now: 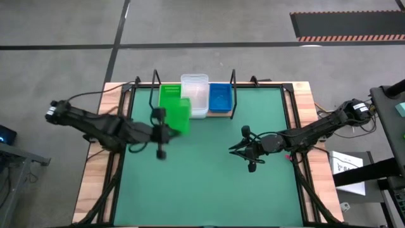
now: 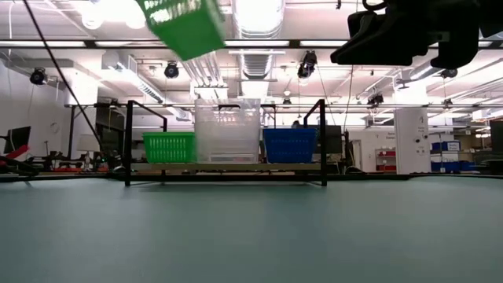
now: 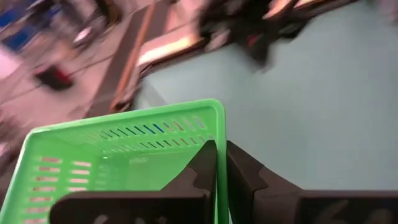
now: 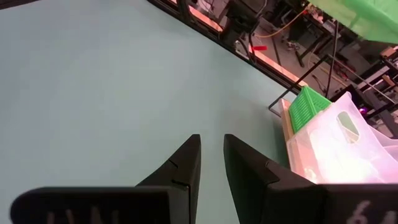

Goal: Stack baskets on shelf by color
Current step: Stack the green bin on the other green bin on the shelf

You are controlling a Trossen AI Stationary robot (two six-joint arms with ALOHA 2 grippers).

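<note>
My left gripper [image 1: 171, 130] is shut on a bright green basket [image 1: 180, 116] and holds it high above the mat, near the shelf's left end. In the low view this basket [image 2: 185, 23] hangs tilted near the ceiling line. The wooden shelf [image 2: 228, 167] stands at the far edge with another green basket [image 1: 168, 95], a clear stack [image 1: 195, 94] and a blue basket [image 1: 220, 96] resting on its board. My right gripper [image 1: 238, 147] waits over the mat's right half, open by a narrow gap and holding nothing. My left gripper [image 3: 221, 146] pinches one side wall of the green basket at its rim [image 3: 219, 127]. One finger [image 3: 202, 165] is inside the basket and the other [image 3: 245, 171] is outside. The basket is lifted clear of the table and tilted.
Black wire uprights [image 1: 233, 85] stand at both ends of the shelf. The green mat [image 1: 202, 183] lies bare in front of the shelf and under both arms. Wooden table edges frame it, with cables along the right side.
</note>
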